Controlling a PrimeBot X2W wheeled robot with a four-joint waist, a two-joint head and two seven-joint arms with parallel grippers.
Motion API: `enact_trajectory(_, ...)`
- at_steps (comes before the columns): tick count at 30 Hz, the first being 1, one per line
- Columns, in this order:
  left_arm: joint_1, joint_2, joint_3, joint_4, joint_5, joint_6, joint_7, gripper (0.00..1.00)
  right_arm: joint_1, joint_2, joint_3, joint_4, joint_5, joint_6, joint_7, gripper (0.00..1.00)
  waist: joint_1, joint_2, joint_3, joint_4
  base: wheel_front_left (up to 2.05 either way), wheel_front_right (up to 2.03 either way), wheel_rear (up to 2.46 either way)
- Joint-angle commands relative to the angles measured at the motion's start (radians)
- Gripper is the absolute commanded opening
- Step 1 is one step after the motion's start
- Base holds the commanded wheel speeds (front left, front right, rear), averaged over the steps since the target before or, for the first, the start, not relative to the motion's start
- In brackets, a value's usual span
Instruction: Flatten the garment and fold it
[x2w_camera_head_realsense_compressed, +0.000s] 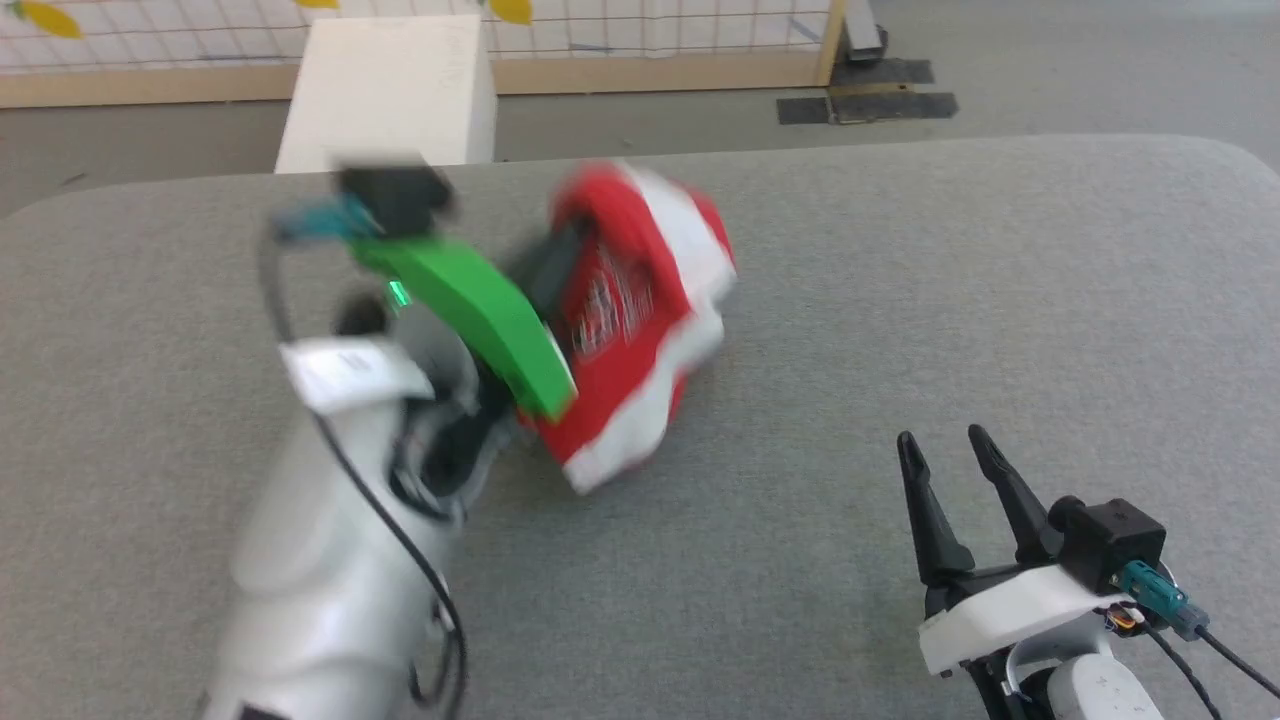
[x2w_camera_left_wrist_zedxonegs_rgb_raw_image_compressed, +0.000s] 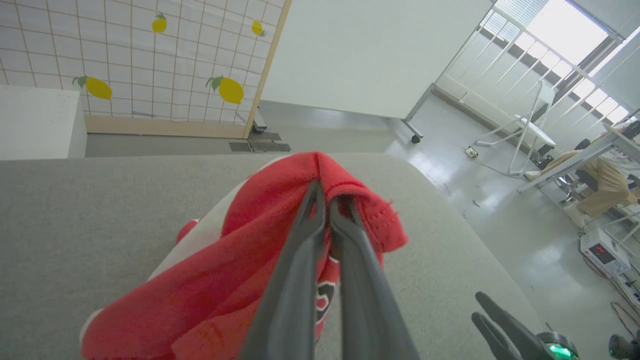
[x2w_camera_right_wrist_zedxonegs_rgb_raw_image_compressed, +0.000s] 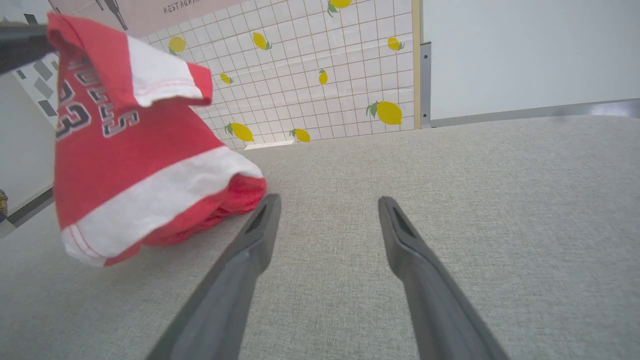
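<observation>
**While the left end effector (x2w_camera_left_wrist_zedxonegs_rgb_raw_image_compressed: 327, 192) pinches the garment (x2w_camera_left_wrist_zedxonegs_rgb_raw_image_compressed: 225, 280), the right end effector (x2w_camera_head_realsense_compressed: 942, 440) stands wide**

Where the grey cloth-covered counter (x2w_camera_head_realsense_compressed: 900, 250) rounds off at its far corners, a grey floor (x2w_camera_head_realsense_compressed: 1050, 60) begins. On it stand a white box (x2w_camera_head_realsense_compressed: 390, 90) and a gridded screen (x2w_camera_right_wrist_zedxonegs_rgb_raw_image_compressed: 320, 50) printed with yellow lemons. Dark mats (x2w_camera_head_realsense_compressed: 865, 100) lie at the foot of the screen. In the left wrist view a white panel on castors (x2w_camera_left_wrist_zedxonegs_rgb_raw_image_compressed: 370, 50) and a bright railed window (x2w_camera_left_wrist_zedxonegs_rgb_raw_image_compressed: 550, 45) show to the right.

The garment sits left of the counter's middle. Its upper edge is raised and bunched between the closed left fingers, and its lower folds hang above the cloth. The right end effector is low over the near right of the counter, well apart from the garment, with nothing between its spread fingers.

In the head view the left arm and the garment are smeared by motion. The left fingers there are a dark blur beside a green wrist part (x2w_camera_head_realsense_compressed: 470, 310), and the lettering is unreadable. In the right wrist view the print shows "33" under letters that a fold breaks up. The waistband cannot be made out.
</observation>
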Motion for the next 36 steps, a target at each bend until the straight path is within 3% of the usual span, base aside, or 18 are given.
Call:
enact_trajectory(1, 0.050, -0.004, -0.025, 0.021, 0.007, 0.003, 0.006, 0.00, 0.001, 0.000, 0.002, 0.003, 0.006, -0.002, -0.011, 1.00, 0.0000, -0.0001, 0.007, -0.026, 0.00, 0.00, 0.00)
enact_trajectory(8, 0.225, -0.033, -0.196, 0.161, 0.056, 0.008, 0.104, 0.00, 0.008, 0.000, 0.003, 0.016, 0.017, -0.002, -0.018, 1.00, 0.0000, -0.0001, 0.004, -0.034, 0.00, 0.00, 0.00)
enact_trajectory(11, 0.250, -0.058, -0.189, 0.159, -0.013, 0.006, 0.143, 0.00, 0.009, 0.000, 0.004, 0.024, 0.024, -0.002, -0.021, 1.00, 0.0000, -0.0001, -0.009, -0.023, 0.00, 0.00, 0.00)
enact_trajectory(12, 0.244, -0.061, -0.183, 0.144, -0.025, 0.007, 0.148, 0.27, 0.011, 0.000, 0.004, 0.026, 0.024, -0.002, -0.022, 1.00, 0.0000, -0.0001, -0.014, -0.016, 0.00, 0.00, 0.00)
enact_trajectory(13, 0.234, -0.059, -0.174, 0.125, -0.028, 0.011, 0.146, 0.91, 0.012, 0.000, 0.004, 0.029, 0.024, -0.002, -0.022, 1.00, 0.0000, -0.0001, -0.020, -0.009, 0.00, 0.00, 0.00)
enact_trajectory(14, 0.227, -0.058, -0.160, 0.107, -0.034, 0.016, 0.139, 1.00, 0.013, 0.000, 0.005, 0.031, 0.025, -0.002, -0.023, 1.00, 0.0000, -0.0001, -0.026, -0.005, 0.00, 0.00, 0.00)
enact_trajectory(21, 0.188, 0.001, -0.022, -0.083, -0.031, 0.053, 0.005, 1.00, 0.028, 0.000, 0.008, 0.047, 0.033, -0.002, -0.026, 1.00, 0.0000, -0.0001, -0.074, 0.024, 0.00, 0.00, 0.00)
enact_trajectory(22, 0.199, 0.044, 0.028, -0.135, 0.016, 0.074, -0.079, 1.00, 0.037, 0.000, 0.008, 0.053, 0.035, -0.002, -0.027, 1.00, 0.0000, -0.0001, -0.091, 0.033, 0.00, 0.00, 0.00)
enact_trajectory(25, 0.243, 0.109, 0.075, -0.150, 0.114, 0.111, -0.203, 1.00, 0.042, 0.000, 0.013, 0.057, 0.038, -0.002, -0.027, 1.00, 0.0000, -0.0001, -0.103, 0.032, 0.00, 0.00, 0.00)
enact_trajectory(29, 0.335, 0.170, 0.124, -0.136, 0.229, 0.164, -0.382, 1.00, 0.045, 0.000, -0.004, 0.068, 0.026, -0.002, -0.011, 1.00, 0.0000, -0.0001, -0.113, 0.029, 0.00, 0.00, 0.00)
enact_trajectory(32, 0.406, 0.206, 0.117, -0.121, 0.338, 0.201, -0.489, 1.00, 0.047, 0.000, -0.023, 0.074, 0.015, -0.002, 0.011, 1.00, 0.0000, -0.0001, -0.114, 0.029, 0.00, 0.00, 0.00)
enact_trajectory(36, 0.486, 0.190, 0.106, -0.105, 0.392, 0.224, -0.530, 1.00, 0.048, 0.000, -0.050, 0.080, -0.007, -0.002, 0.069, 1.00, 0.0000, -0.0001, -0.110, 0.035, 0.00, 0.00, 0.00)
